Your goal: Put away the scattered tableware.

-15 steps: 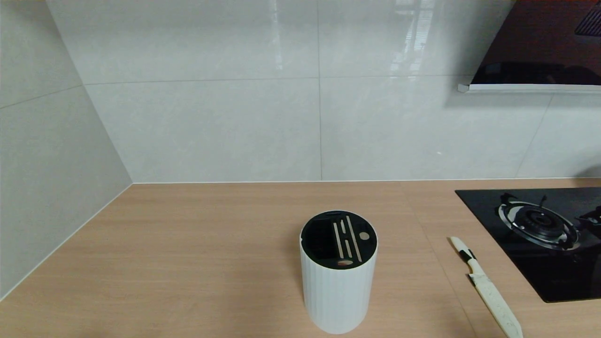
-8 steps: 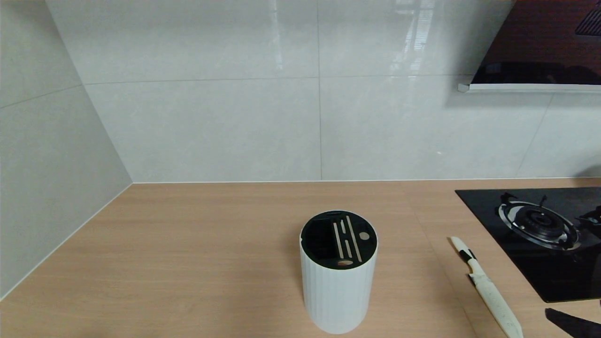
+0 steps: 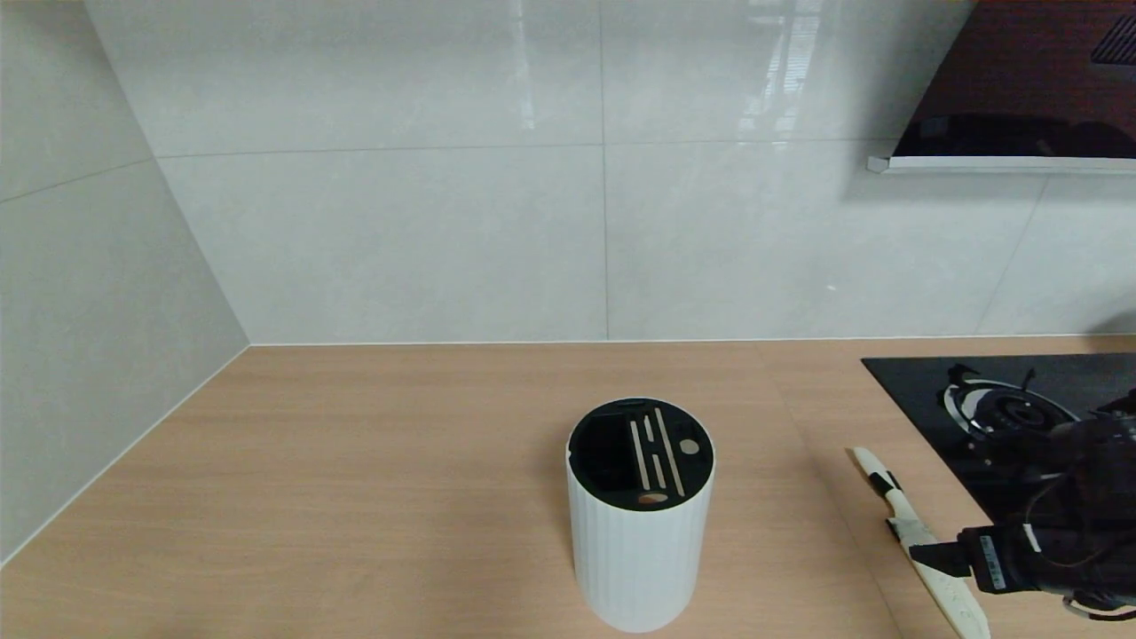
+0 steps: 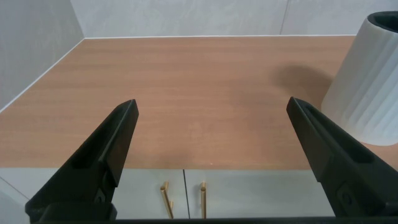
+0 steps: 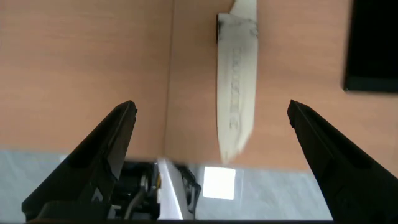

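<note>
Here, your right pincer (image 5: 210, 109) is hovering wide open and empty above the knife (image 3: 919, 546), which is lying on the table (image 3: 399, 461) right of the holder (image 3: 639, 532), blade nearest the front edge, handle pointing away.

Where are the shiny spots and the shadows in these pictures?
Head view: the wall tiles mirror bright streaks near the top, and the range hood throws a grey shadow on the wall below it. Left wrist view: a soft dark shadow lies on the counter beside the white knife holder. Right wrist view: the knife has hardly any shadow.
</note>
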